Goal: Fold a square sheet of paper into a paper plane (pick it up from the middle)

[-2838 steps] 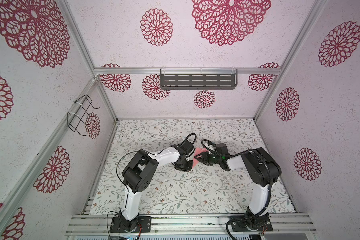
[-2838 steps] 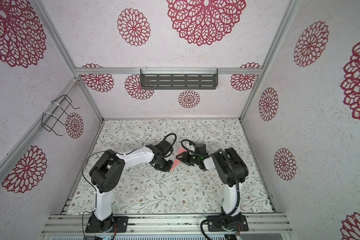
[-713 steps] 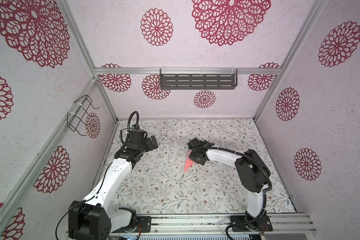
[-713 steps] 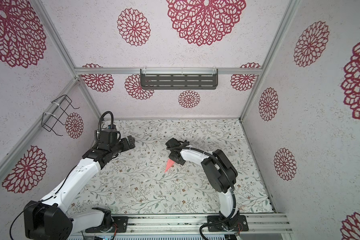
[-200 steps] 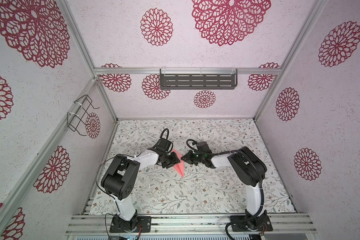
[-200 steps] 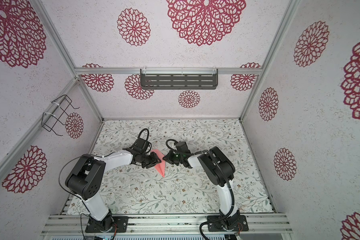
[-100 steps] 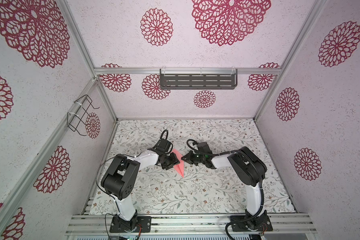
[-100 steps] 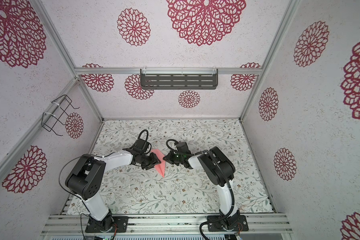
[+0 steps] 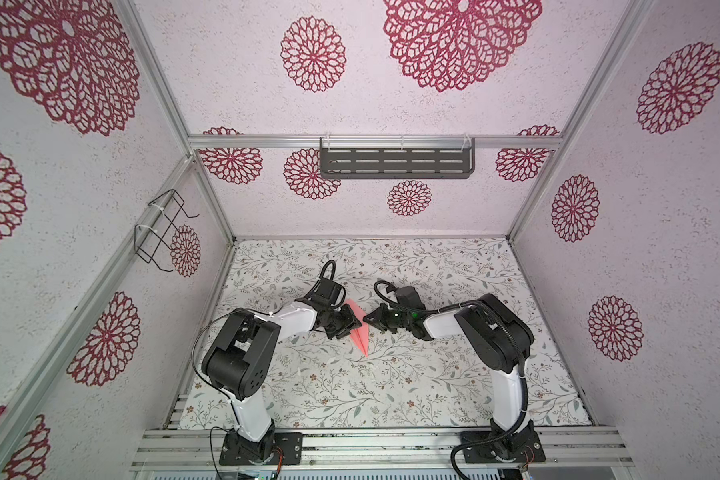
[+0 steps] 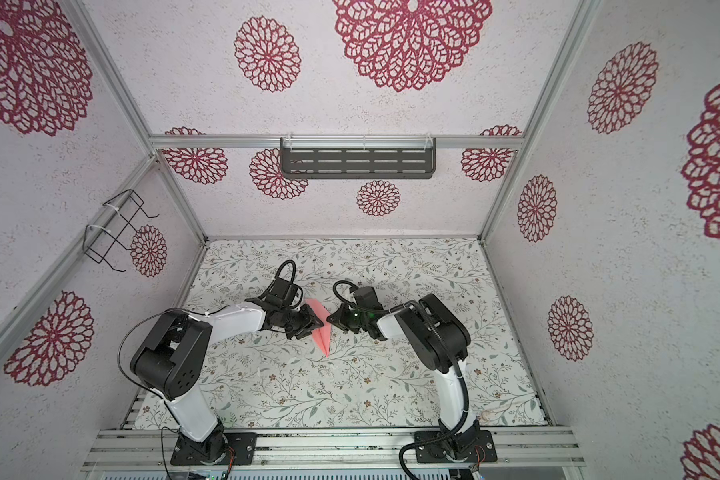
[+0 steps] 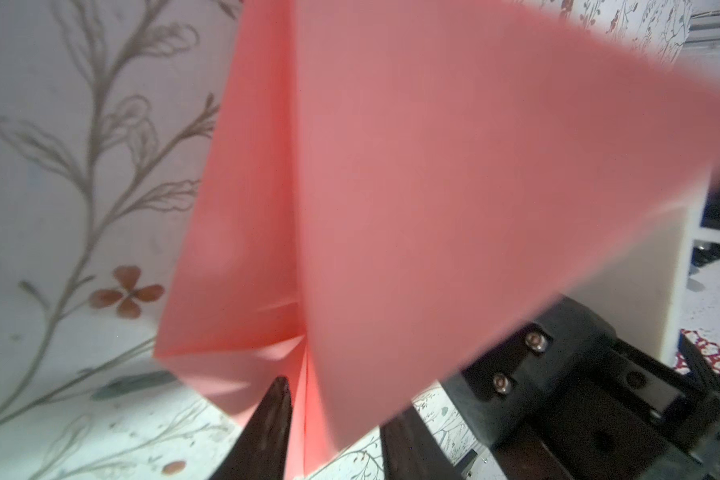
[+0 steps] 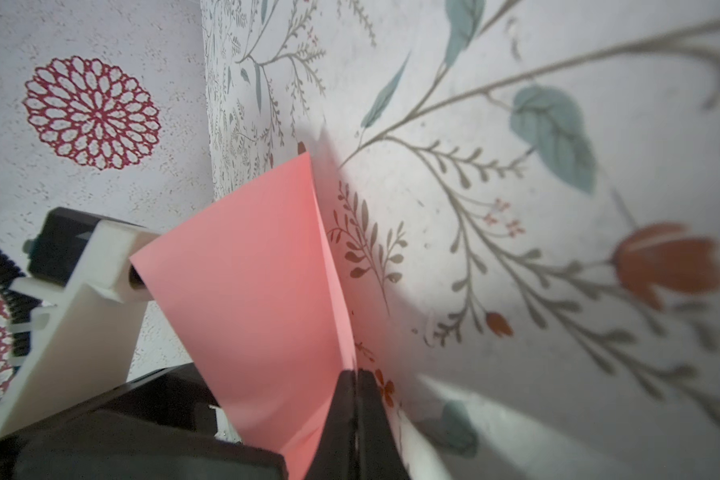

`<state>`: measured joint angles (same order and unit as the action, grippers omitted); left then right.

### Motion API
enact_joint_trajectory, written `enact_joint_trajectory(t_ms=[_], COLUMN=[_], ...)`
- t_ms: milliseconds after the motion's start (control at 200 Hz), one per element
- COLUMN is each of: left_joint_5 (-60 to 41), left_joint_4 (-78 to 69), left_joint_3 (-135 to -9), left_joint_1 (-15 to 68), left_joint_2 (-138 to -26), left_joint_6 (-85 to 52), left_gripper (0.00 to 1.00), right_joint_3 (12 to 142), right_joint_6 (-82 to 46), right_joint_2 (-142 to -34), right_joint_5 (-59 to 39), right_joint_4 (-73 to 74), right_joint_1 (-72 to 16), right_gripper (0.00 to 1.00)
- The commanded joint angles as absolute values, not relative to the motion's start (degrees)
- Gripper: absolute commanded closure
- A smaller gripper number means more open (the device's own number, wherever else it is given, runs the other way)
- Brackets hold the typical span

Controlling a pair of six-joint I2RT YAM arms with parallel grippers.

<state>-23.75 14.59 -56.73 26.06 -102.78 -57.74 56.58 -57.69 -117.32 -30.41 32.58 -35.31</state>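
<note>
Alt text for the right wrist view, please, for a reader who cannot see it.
The right gripper, shut tight, pinches the folded pink paper at its crease, with one flap lifted. The white and black left arm shows behind the flap; the table cover is floral.

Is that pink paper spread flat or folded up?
Folded. In a top view the pink paper is a narrow pointed dart; wrist views show creased flaps.

Pretty clearly a robotics lab cell, not a real room. It's a booth of aluminium frame bars (image 9: 267, 142) with wallpapered panels (image 9: 350, 216) (big red medallions everywhere) and a floral-print surface (image 9: 391, 395). The left arm (image 9: 292, 324) and right arm (image 9: 491, 332) are bolted to a slotted metal rail (image 9: 375, 446) up front. A dark slotted shelf (image 9: 395, 163) and a wire rack (image 9: 163, 232) hang on the walls.
</note>
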Motion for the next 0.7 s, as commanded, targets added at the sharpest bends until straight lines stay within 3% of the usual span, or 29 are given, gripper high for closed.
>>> enact_joint_trajectory(t_ms=[0,270,490,695], left_joint_5=[-22.5,-21.0,-19.0,-18.3], left_joint_4=[16.3,20.8,25.0,26.6], left_joint_3=[-58.9,-61.7,-63.7,-64.7], left_joint_1=[26.7,27.8,28.4,28.5], left_joint_2=[-104.2,-106.5,-107.5,-107.7], left_joint_6=[-58.4,-57.4,-56.4,-56.1], left_gripper=[0.62,0.63,0.72,0.86], right_joint_3=[56.3,55.2,55.0,54.8], right_joint_6=[-58.1,-59.6,-59.5,-57.4], right_joint_2=[-115.8,-115.6,-115.1,-113.1], right_joint_5=[-32.0,-34.4,-34.4,-32.4], right_joint_4=[35.7,39.5,39.4,35.8], right_joint_1=[-35.2,-35.3,-35.2,-34.6], right_gripper=[1.0,0.97,0.93,0.78])
